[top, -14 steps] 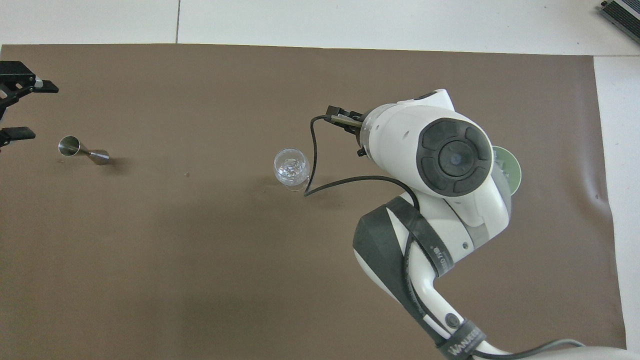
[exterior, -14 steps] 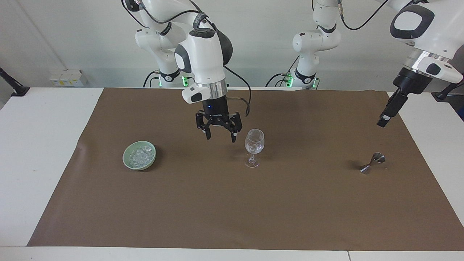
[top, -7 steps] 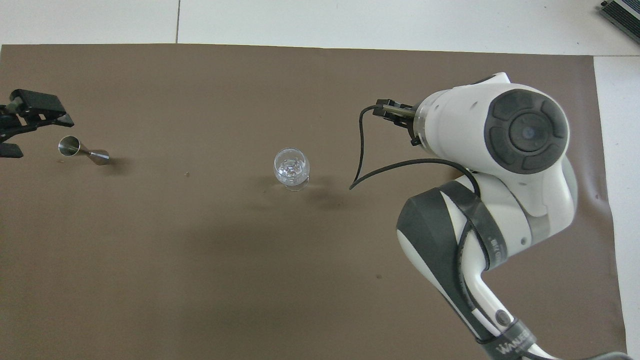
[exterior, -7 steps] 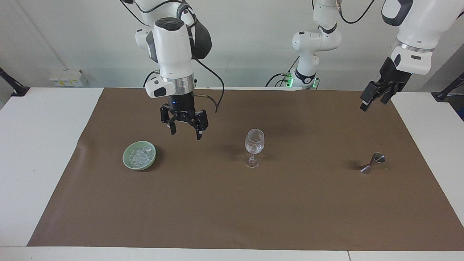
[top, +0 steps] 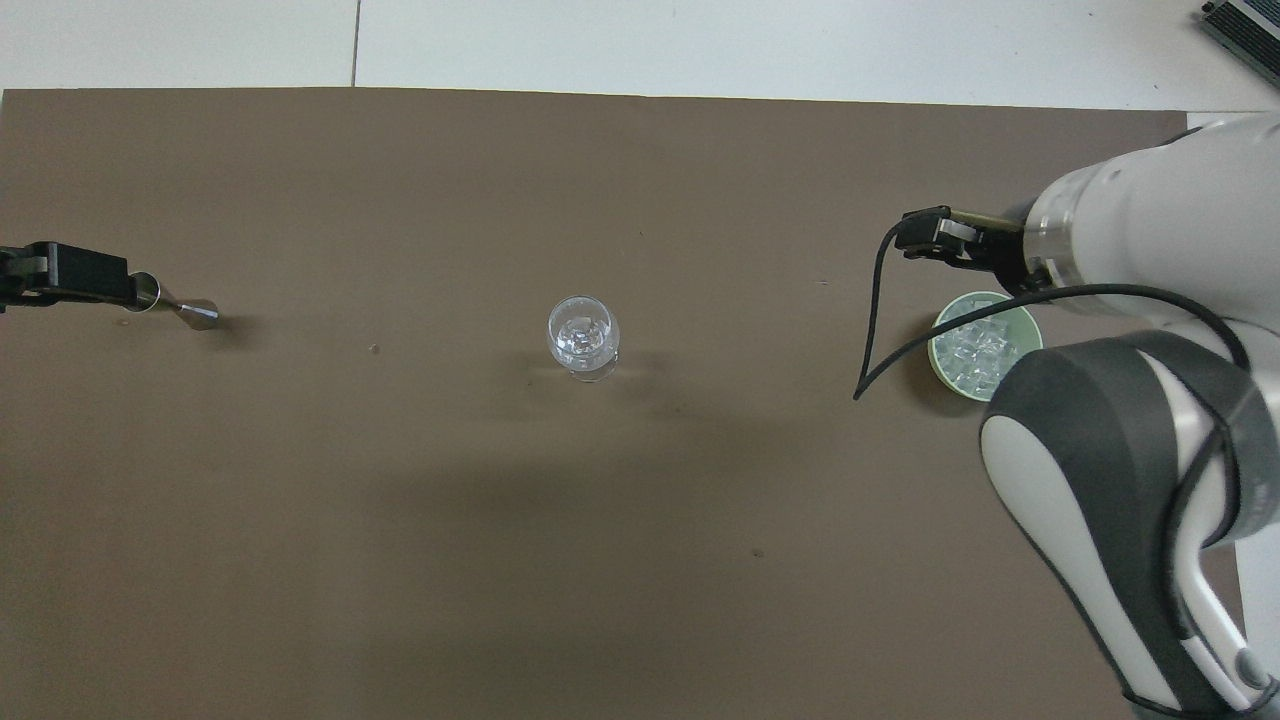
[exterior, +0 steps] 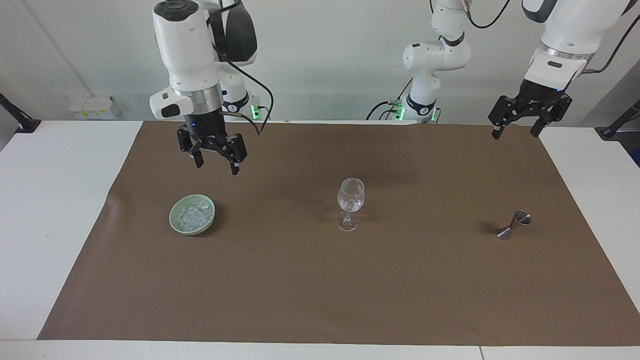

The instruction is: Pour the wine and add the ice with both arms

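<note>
A: Ice [exterior: 194, 216] lies heaped in the pale green bowl [exterior: 175, 223], which sits on the brown mat [exterior: 320, 300] toward the right arm's end of the desk [exterior: 50, 210].

B: And the glass?

A: The stemmed glass [exterior: 350, 202] stands upright near the middle of the mat, well apart from the bowl, with clear glinting bits inside it. A small metal jigger [exterior: 515, 225] stands upright toward the left arm's end.

B: Where is the right hand [exterior: 216, 162]?

A: Up in the air over the mat, above a spot a little nearer the robots than the bowl. Its fingers are spread and nothing is between them.

B: And the left hand [exterior: 518, 131]?

A: Raised over the mat, at the left arm's end, fingers spread too, carrying nothing. From overhead its dark tip [top: 70, 282] overlaps the jigger's cup, though the facing view shows it well above it.
</note>
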`<state>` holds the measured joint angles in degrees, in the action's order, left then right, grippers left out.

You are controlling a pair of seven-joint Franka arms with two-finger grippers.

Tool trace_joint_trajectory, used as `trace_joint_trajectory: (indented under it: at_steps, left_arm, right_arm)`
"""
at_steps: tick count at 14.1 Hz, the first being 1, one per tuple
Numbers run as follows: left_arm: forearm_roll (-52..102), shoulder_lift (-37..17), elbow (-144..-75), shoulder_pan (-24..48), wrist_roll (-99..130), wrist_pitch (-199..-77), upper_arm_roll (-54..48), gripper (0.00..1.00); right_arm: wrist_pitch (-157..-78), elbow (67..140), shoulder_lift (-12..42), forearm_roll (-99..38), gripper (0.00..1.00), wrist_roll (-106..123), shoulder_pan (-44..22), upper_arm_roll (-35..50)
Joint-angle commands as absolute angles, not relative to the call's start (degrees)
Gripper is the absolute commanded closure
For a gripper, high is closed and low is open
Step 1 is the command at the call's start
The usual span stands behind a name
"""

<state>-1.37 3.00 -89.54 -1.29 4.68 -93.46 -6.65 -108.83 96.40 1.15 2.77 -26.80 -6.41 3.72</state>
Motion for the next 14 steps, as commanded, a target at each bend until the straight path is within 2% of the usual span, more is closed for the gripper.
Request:
trace_joint_trajectory:
  at_steps: [1, 14]
  left_arm:
    - [-2.72, 2.64, -88.15, -0.44, 3.52, -91.76, -6.42, 0.00]
    - [-1.50, 4.30, -89.03, 1.05, -1.41, -85.34, -5.63, 0.00]
  right_arm:
    - [-105.13, 96.07, 0.00, 0.27, 0.00, -22.07, -6.24, 0.98]
    - [-92.99, 91.23, -1.76, 0.09, 0.00, -8.00, -3.34, -4.92]
